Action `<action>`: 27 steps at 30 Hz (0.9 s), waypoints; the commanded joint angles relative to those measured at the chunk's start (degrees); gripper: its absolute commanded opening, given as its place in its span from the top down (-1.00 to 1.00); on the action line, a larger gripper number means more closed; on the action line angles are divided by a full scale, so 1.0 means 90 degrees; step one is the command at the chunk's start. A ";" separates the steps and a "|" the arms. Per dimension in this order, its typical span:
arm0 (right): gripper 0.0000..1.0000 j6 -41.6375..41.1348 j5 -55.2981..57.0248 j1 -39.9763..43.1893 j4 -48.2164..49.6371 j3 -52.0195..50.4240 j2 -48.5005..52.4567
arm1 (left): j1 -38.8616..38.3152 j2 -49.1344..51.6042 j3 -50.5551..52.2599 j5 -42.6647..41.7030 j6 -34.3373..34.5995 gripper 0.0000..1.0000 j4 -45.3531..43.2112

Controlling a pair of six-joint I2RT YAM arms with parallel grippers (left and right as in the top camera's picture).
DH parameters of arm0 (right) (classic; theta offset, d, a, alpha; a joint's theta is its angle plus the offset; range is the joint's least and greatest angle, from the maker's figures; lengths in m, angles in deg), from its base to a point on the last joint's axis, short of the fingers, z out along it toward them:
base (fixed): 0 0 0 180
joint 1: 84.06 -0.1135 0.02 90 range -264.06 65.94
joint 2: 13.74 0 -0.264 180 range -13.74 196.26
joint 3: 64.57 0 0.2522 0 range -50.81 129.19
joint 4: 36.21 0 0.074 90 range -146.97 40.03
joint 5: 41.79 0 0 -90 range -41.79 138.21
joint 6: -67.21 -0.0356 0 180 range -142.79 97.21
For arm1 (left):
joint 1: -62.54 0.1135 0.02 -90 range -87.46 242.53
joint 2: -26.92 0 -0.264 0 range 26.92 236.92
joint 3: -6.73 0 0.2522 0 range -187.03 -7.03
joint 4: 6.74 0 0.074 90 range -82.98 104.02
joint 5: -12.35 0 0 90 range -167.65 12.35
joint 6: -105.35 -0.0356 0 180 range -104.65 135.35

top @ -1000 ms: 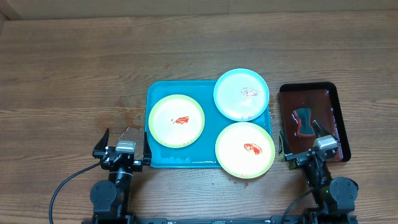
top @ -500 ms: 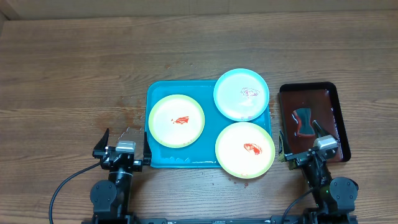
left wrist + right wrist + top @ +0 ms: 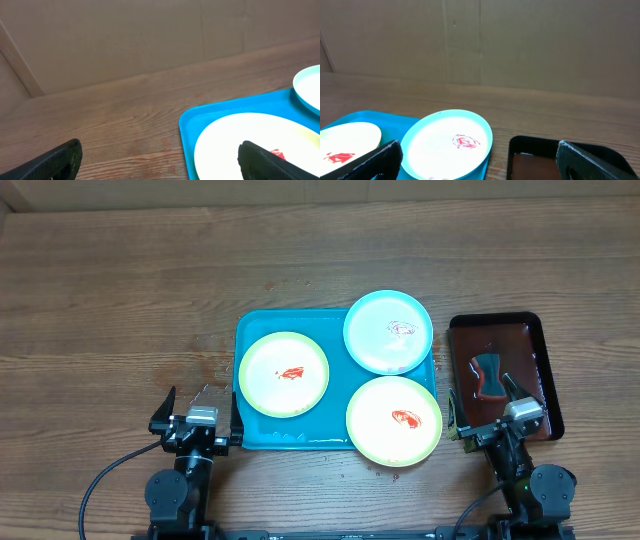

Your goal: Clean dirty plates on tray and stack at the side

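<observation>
While the left hand (image 3: 159,150) and right hand (image 3: 479,147) rest at the near edge of the surface (image 3: 120,280), fingers apart and empty, three red-smeared plates (image 3: 284,374) lie on the turquoise tray (image 3: 265,323).

No readable text, label, brand, number or sign shows in any view.

Turquoise tray (image 3: 262,432), red-smeared white plates (image 3: 284,374)

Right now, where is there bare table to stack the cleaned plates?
Bare wood lies left of the turquoise tray and across the whole far side of the table. It is crowded on the tray, filled by three plates, and in the narrow gap between it and the dark red tray.
</observation>
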 commanded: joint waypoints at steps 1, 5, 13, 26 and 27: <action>-1.00 -0.0005 0.0044 -0.0034 0.0056 -0.0063 -0.0061 | -0.0039 -0.0066 0.0024 0.0010 -0.0121 -1.00 -0.0005; -1.00 -0.0007 0.0039 -0.0034 0.0136 -0.0063 -0.0061 | -0.0039 -0.0066 0.0024 0.0019 -0.0126 -1.00 -0.0007; -1.00 -0.0204 -0.0131 -0.0034 0.0070 -0.0012 -0.0061 | -0.0039 -0.0066 -0.0002 -0.0726 -0.0112 -0.99 -0.0053; -1.00 -0.0335 -0.0129 -0.0034 -0.1542 0.2358 0.1360 | -0.0039 0.0952 -0.1989 -0.0971 -0.0046 -1.00 0.1853; -1.00 -0.0335 -0.0129 -0.0034 -0.1712 0.2693 0.1656 | -0.0039 0.1173 -0.2229 -0.1047 -0.0046 -0.99 0.2004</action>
